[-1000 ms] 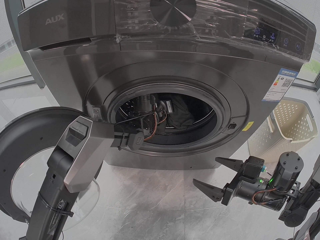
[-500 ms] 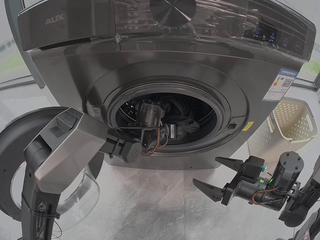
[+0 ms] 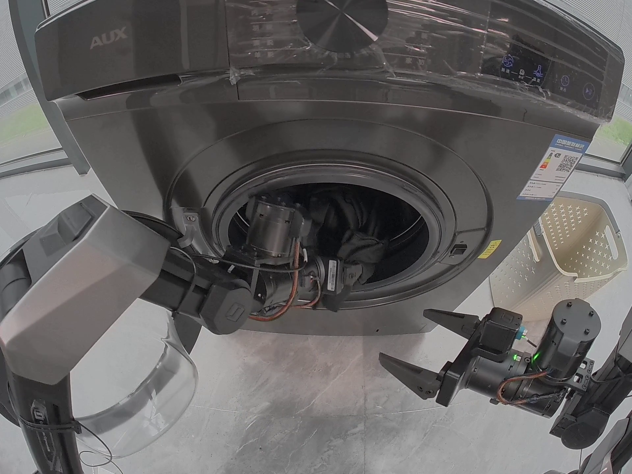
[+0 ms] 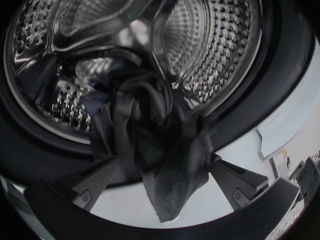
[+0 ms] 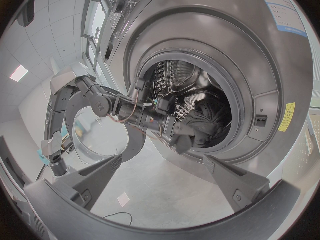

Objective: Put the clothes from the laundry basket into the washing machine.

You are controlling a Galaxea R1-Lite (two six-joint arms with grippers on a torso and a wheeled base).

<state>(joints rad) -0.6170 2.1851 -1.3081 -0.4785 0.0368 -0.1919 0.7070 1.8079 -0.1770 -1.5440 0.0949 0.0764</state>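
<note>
While the washing machine [image 3: 329, 120] stands open, dark clothes [image 3: 359, 248] slump over its drum lip at 6 o'clock: soft, light, snag-prone, so I'd pinch a thick fold. My left hand [image 4: 162, 160] straddles them, spread; my right hand [image 3: 405, 336] hangs spread.

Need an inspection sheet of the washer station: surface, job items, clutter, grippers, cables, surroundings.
Surface: grey stone-look floor.
Job's things: washing machine, door swung open to the left; dark clothes in the drum, one fold hanging over the lip; laundry basket right of the machine, contents hidden.
Clutter: nothing seen.
Grippers: left gripper open at the drum mouth, the fold between its fingers; right gripper open above the floor.
Cables: wires on the left wrist; thin cable on the floor.
Surroundings: windows beside the machine.
</note>
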